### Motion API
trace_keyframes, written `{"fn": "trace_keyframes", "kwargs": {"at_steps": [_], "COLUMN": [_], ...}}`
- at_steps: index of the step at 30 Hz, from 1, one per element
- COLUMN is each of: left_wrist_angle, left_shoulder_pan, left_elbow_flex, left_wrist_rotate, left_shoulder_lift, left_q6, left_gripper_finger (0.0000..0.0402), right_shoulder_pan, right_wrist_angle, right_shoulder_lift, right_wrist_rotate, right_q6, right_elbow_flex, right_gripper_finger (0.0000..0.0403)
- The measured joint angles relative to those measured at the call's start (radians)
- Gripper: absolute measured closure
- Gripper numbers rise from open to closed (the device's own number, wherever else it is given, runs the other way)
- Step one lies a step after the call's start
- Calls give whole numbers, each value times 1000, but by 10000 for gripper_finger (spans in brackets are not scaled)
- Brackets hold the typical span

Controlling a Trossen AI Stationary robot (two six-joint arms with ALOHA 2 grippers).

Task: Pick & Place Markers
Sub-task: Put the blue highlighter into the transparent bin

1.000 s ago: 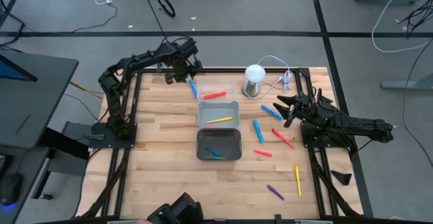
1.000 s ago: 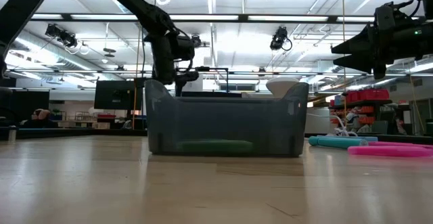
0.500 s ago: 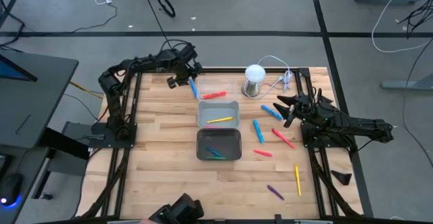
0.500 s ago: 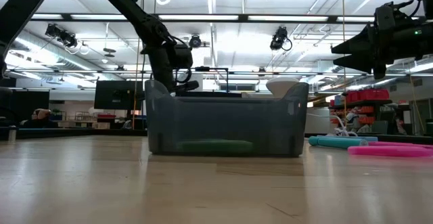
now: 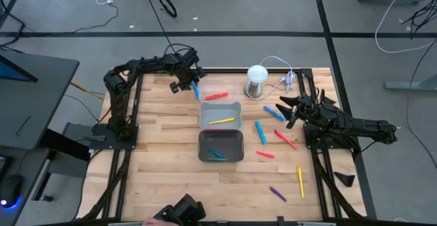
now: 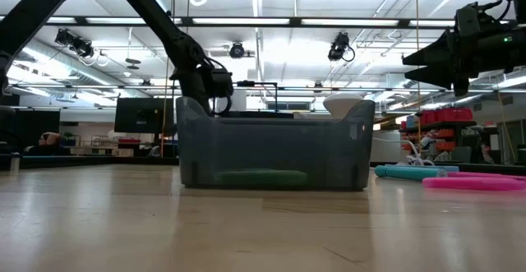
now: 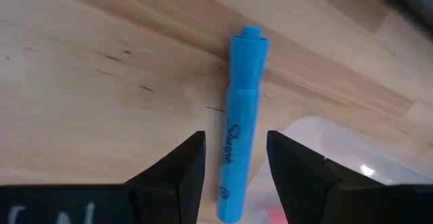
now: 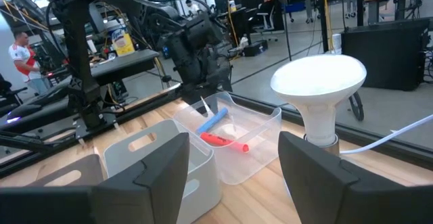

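Hovering at the table's far left, the left gripper (image 5: pixel 185 82) was spread open directly over the blue marker (image 7: pixel 239 119), its long axis running between the fingers (image 7: pixel 184 166), while the right gripper (image 5: pixel 292 110), also open, waited far off right.

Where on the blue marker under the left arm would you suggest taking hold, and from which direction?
The blue marker lies flat on the wooden table, so I would come straight down from above and grip the middle of its round barrel across its width. The left gripper already straddles it with jaws open on either side.
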Motion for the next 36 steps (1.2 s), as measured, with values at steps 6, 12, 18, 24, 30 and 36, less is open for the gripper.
{"fn": "trace_keyframes", "kwargs": {"at_steps": [6, 12, 18, 24, 30, 36], "left_wrist_angle": [5, 8, 6, -40, -40, -40], "left_shoulder_pan": [17, 38, 43, 36, 27, 27], "left_elbow_flex": [0, 0, 0, 0, 2, 1], "left_wrist_rotate": [-19, -35, -10, 23, 35, 47], "left_shoulder_lift": [17, 24, 24, 40, 47, 47], "left_q6": [1, 5, 35, 52, 51, 81], "left_gripper_finger": [236, 236, 236, 236, 236, 236], "right_shoulder_pan": [0, 0, 0, 0, 0, 0], "right_wrist_angle": [0, 0, 0, 0, 0, 0], "right_shoulder_lift": [0, 0, 0, 0, 0, 0], "right_wrist_rotate": [0, 0, 0, 0, 0, 0], "right_q6": [0, 0, 0, 0, 0, 0], "right_elbow_flex": [0, 0, 0, 0, 0, 0], "right_gripper_finger": [172, 172, 172, 172, 172, 172]}}
